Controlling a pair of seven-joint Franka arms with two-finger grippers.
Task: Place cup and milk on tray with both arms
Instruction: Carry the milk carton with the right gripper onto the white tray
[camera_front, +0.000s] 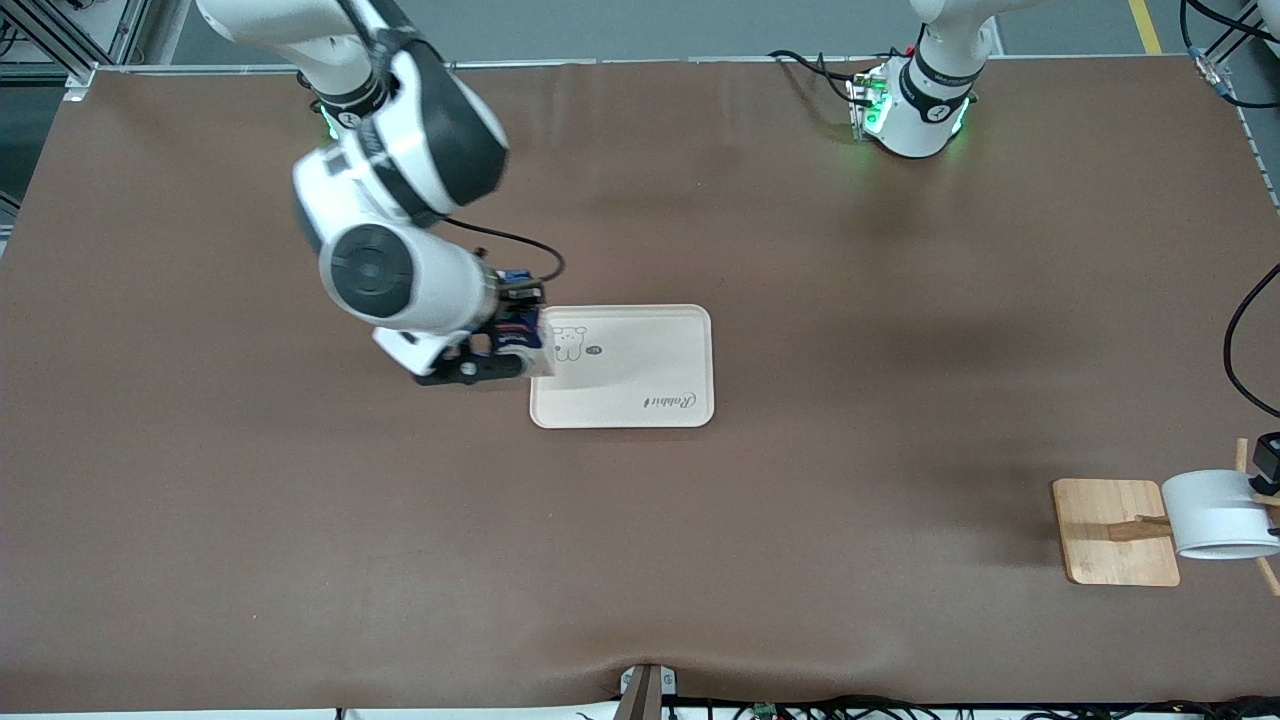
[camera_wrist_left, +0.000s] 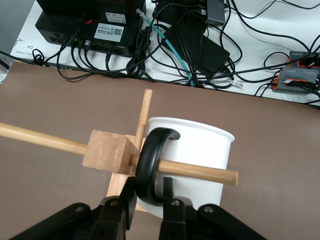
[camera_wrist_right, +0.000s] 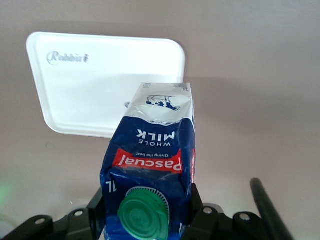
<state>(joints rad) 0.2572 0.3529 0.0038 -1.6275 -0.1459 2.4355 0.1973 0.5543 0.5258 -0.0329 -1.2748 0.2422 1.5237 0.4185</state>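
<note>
My right gripper (camera_front: 505, 348) is shut on the milk (camera_front: 522, 330), a dark blue carton, and holds it over the edge of the tray (camera_front: 640, 375) at the right arm's end. In the right wrist view the milk (camera_wrist_right: 150, 155) with its green cap (camera_wrist_right: 147, 212) sits between the fingers (camera_wrist_right: 196, 200), above the cream tray (camera_wrist_right: 95, 85). My left gripper (camera_front: 1268, 468) is at the left arm's end of the table. In the left wrist view its fingers (camera_wrist_left: 172, 192) are open around the black handle (camera_wrist_left: 150, 160) of the white cup (camera_wrist_left: 200, 150). The cup (camera_front: 1215, 512) is beside a wooden board.
The small wooden board (camera_front: 1112, 530) lies next to the cup, toward the tray. Wooden sticks (camera_wrist_left: 40, 137) and a wood block (camera_wrist_left: 107, 150) cross at the cup's handle; one stick passes through the handle loop. Cables and boxes (camera_wrist_left: 100, 25) lie past the table edge.
</note>
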